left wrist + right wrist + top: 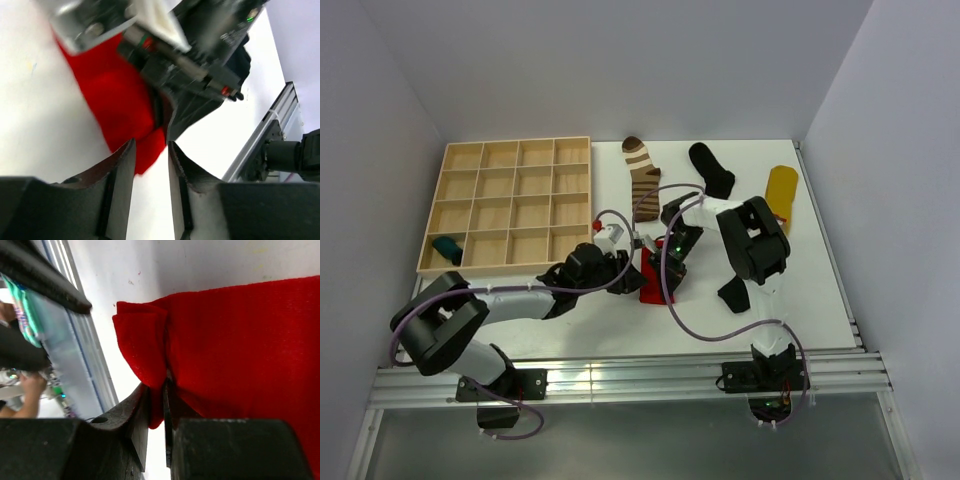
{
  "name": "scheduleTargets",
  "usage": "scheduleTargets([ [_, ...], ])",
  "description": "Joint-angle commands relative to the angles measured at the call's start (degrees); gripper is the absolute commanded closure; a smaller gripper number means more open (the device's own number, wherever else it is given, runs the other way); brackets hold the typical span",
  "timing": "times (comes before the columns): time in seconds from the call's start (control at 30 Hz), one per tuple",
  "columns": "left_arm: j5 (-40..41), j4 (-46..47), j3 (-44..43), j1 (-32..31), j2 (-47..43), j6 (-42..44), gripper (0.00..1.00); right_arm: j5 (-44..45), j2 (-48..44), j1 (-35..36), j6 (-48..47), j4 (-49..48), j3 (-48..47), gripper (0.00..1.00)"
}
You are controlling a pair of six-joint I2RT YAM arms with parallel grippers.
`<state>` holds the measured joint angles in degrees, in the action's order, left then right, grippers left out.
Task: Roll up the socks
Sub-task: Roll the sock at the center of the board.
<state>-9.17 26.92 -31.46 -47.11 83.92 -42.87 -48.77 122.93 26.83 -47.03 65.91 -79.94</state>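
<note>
Red sock (pixel 240 340) lies pinched inside the right end effector (pixel 156 405).

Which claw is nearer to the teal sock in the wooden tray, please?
Left. Both lie right of the teal sock: the left claw beside the red sock; the right claw pinches that sock, farther over.
</note>
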Motion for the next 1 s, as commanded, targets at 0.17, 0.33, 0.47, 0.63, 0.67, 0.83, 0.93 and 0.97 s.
scheduleTargets([
  [0.17,-5.67,17.10,-1.32,-0.88,9.06,7.19,0.54,-1.32,4.06,-1.86,-3.16,6.06,-3.73,0.85],
  [0.33,-12.00,24.23,-0.44,-1.05,13.72,5.96,0.53,-1.68,5.39,-2.66,-3.34,7.66,-4.87,0.84],
  [0.47,-13.42,23.97,-1.06,-1.05,16.36,5.43,0.53,-1.68,6.00,-3.10,-2.72,7.57,-5.22,0.84],
  [0.63,-13.77,22.13,-1.41,-1.14,17.68,5.87,0.54,-2.20,6.97,-3.98,-3.16,8.88,-6.01,0.84],
  [0.67,-13.77,21.69,-1.50,-1.14,17.68,6.04,0.54,-2.29,7.05,-4.06,-3.07,8.97,-6.10,0.84],
  [0.83,-14.21,20.19,-1.58,-1.23,17.59,6.49,0.55,-3.78,8.81,-5.12,-4.39,11.96,-7.77,0.84],
  [0.93,-14.12,19.84,-1.41,-1.23,17.51,5.87,0.55,-4.31,9.52,-5.65,-4.39,12.31,-8.30,0.84],
  [0.97,-14.30,19.67,-1.50,-1.23,17.51,5.70,0.56,-4.23,9.52,-5.91,-4.13,12.05,-8.21,0.84],
])
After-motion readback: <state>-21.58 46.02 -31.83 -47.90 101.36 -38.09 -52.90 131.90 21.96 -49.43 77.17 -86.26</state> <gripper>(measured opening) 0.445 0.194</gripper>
